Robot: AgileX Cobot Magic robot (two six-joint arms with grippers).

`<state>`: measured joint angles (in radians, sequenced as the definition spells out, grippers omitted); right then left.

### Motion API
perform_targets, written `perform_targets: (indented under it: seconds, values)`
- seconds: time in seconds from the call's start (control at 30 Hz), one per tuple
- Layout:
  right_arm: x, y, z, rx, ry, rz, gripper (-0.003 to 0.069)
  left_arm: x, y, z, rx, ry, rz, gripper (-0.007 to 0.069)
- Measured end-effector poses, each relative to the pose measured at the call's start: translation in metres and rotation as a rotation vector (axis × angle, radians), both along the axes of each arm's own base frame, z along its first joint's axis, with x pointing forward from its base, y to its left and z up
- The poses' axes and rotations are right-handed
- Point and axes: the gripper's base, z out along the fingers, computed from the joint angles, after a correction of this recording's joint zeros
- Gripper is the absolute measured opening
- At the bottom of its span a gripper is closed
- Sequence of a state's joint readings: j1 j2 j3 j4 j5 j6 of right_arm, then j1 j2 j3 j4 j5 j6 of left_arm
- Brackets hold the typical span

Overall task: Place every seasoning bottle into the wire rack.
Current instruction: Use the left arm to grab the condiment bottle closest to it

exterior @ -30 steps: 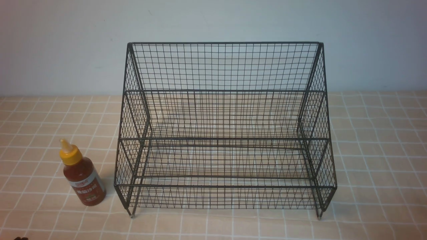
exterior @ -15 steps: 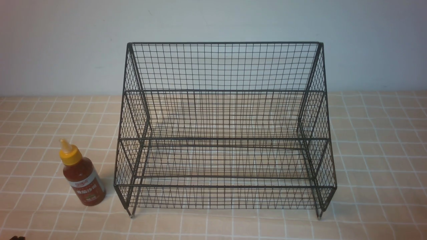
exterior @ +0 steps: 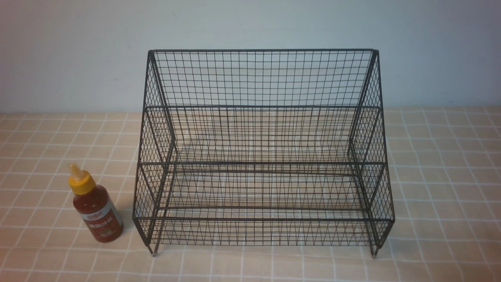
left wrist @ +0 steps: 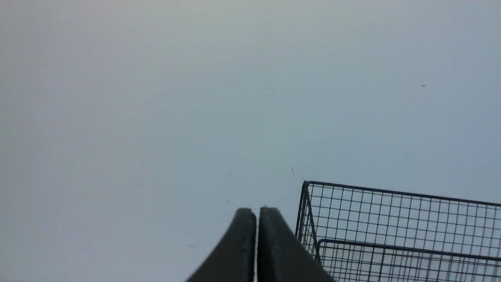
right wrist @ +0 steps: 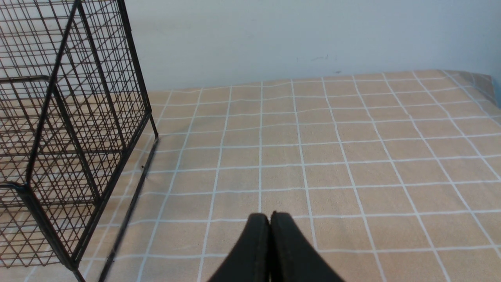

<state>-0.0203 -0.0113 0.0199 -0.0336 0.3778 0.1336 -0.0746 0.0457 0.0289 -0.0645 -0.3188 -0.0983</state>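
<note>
A plain, pale grey-blue wall [exterior: 78, 58] rises directly behind the bench [exterior: 442, 176]. A peach cloth [right wrist: 352, 156] ruled in thin white squares covers the bench, rumpled at one far corner. Soft, even light falls across it.

Each wrist shows 2 smooth dark grey jaws with rounded tips

Lit evenly, softly. Thin bottom rail of the wire rack [right wrist: 98, 98] runs along the cloth [right wrist: 352, 156], left of the right gripper [right wrist: 270, 216] fingers [right wrist: 255, 250], which are rendered slightly soft.
</note>
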Motion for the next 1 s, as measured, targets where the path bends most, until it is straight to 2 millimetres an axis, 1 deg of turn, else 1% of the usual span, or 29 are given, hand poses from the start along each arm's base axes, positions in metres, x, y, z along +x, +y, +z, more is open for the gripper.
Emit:
perform_targets:
  seconds: [0.07,0.13,0.2,0.27,0.37,0.43,0.47,0.5,0.53,0.6,0.67,0.7,0.8,0.87,0.93,0.97,1.0]
  values:
    - [0.0,0.0,0.0,0.0,0.0,0.0,-0.0015,0.007,0.0,-0.001,0.004,0.033,0.003,-0.0007]
    - [0.0,0.0,0.0,0.0,0.0,0.0,-0.0015,0.02,-0.001,-0.006,0.016,0.12,0.005,-0.0001]
    - [0.0,0.0,0.0,0.001,0.0,0.0,-0.0015,0.03,-0.002,-0.009,0.031,0.185,0.004,0.0015]
    - [0.0,0.0,0.0,0.001,0.0,0.0,-0.0015,0.042,-0.004,-0.01,0.054,0.254,0.001,0.005]
    - [0.0,0.0,0.0,0.001,0.0,0.0,-0.0015,0.062,-0.006,-0.009,0.076,0.324,-0.006,0.0134]
    - [0.0,0.0,0.0,0.001,0.0,0.0,-0.0015,0.077,-0.007,-0.008,0.078,0.36,-0.008,0.0221]
    - [0.0,0.0,0.0,0.001,0.0,0.0,-0.0015,0.083,-0.008,-0.007,0.077,0.373,-0.009,0.0255]
    - [0.0,0.0,0.0,0.001,0.0,0.0,-0.0015,0.084,-0.008,-0.007,0.077,0.373,-0.009,0.0273]
    - [0.0,0.0,0.0,0.001,0.0,0.0,-0.0015,0.094,-0.008,-0.008,0.08,0.4,-0.01,0.0342]
    - [0.0,0.0,0.0,0.001,0.0,0.0,-0.0015,0.103,-0.009,-0.01,0.081,0.422,-0.01,0.0397]
    - [0.0,0.0,0.0,0.001,0.0,0.0,-0.0015,0.117,-0.01,-0.015,0.098,0.445,-0.008,0.0472]
    - [0.0,0.0,0.0,0.001,0.0,0.0,-0.0015,0.119,-0.01,-0.016,0.101,0.448,-0.007,0.0479]
    - [0.0,0.0,0.0,0.001,0.0,0.0,-0.0015,0.135,-0.011,-0.022,0.117,0.434,-0.002,0.0506]
    - [0.0,0.0,0.0,0.001,0.0,0.0,-0.0015,0.146,-0.011,-0.027,0.112,0.424,0.005,0.0509]
    - [0.0,0.0,0.0,0.001,0.0,0.0,-0.0015,0.151,-0.011,-0.032,0.104,0.429,0.015,0.0509]
    - [0.0,0.0,0.0,0.001,0.0,0.0,-0.0015,0.158,-0.008,-0.042,0.083,0.449,0.043,0.0501]
    - [0.0,0.0,0.0,0.001,0.0,0.0,-0.0015,0.158,-0.008,-0.042,0.083,0.449,0.043,0.0498]
